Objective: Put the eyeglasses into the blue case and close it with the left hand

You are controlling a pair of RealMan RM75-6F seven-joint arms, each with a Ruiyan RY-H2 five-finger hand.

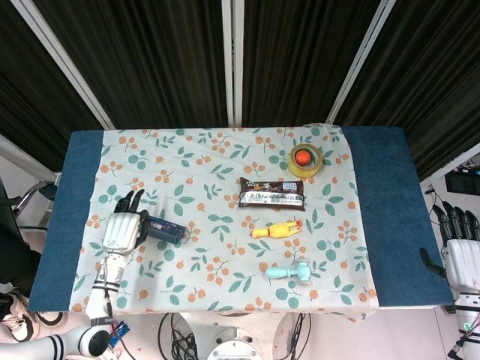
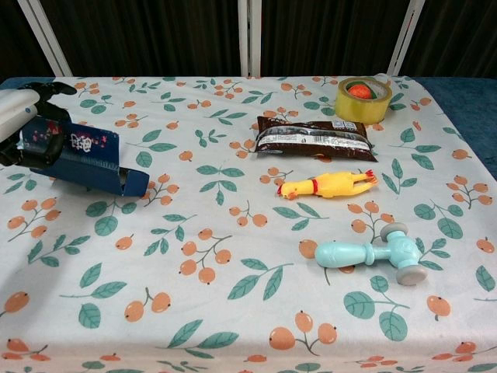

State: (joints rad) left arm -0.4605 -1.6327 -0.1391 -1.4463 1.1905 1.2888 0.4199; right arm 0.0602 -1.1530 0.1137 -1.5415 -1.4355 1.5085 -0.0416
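A: What does the head view give you that the chest view does not?

B: The whole counter (image 1: 390,225), with its blue ends bare beyond the floral cloth (image 1: 217,169), and the right hand (image 1: 463,255) off past the right edge, fingers pointing up and apart, nothing in it. The chest view leaves that hand out altogether.

A: And the chest view?

B: A near look at the blue case (image 2: 78,159). It is a long dark blue box with a pale printed pattern on its side. Its near end points down toward the cloth; I cannot tell whether it touches. Whether the lid is shut or ajar I also cannot tell, and no eyeglasses show in either view.

A: Where is it?

B: At the left of the cloth, well apart from the brown snack packet (image 2: 314,138), the yellow rubber chicken (image 2: 326,185), the teal toy hammer (image 2: 373,253) and the tape roll (image 2: 363,99).

A: The left hand?

B: The left hand (image 1: 121,229) grips the case's left end. In the chest view its dark fingers (image 2: 48,89) curl over the top of the box.
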